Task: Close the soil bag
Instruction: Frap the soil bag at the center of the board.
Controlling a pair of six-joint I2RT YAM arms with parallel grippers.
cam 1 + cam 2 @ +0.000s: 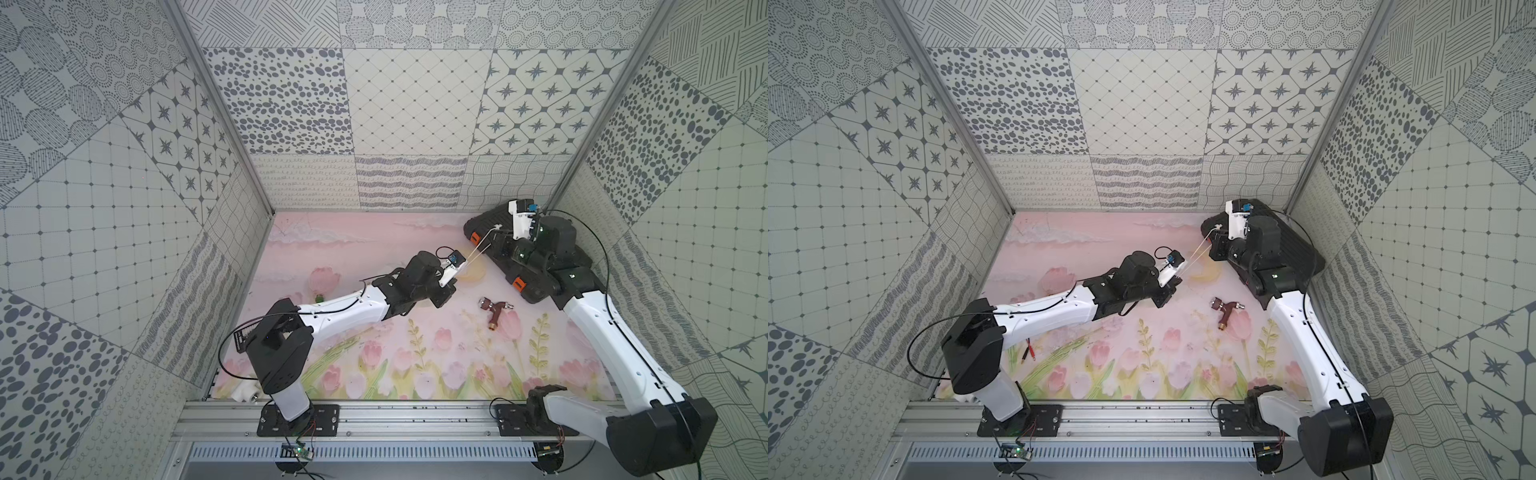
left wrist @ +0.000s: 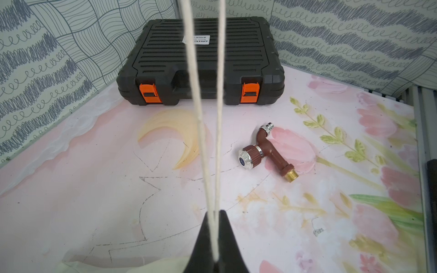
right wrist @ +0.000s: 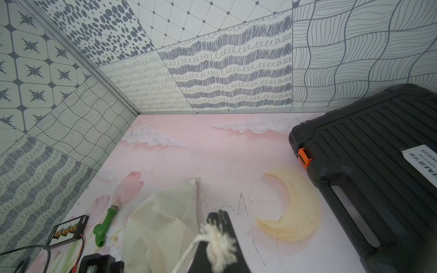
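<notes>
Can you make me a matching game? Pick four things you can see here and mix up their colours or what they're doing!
Things:
1. soil bag
2. cords
3. case
4. tap

Descriptions:
A. brown with a brass end
B. cream cloth
C. stretched tight in the air
D. black with orange latches

Pairs: 1-B, 2-C, 3-D, 4-A

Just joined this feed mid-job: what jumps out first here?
Two white cords stretched taut in mid-air between the left gripper, shut on them close by the cream soil bag, and the right gripper, pinching their frayed end. Behind, a black ribbed case with orange latches fills the far right corner; a brown tap lies before it.
</notes>
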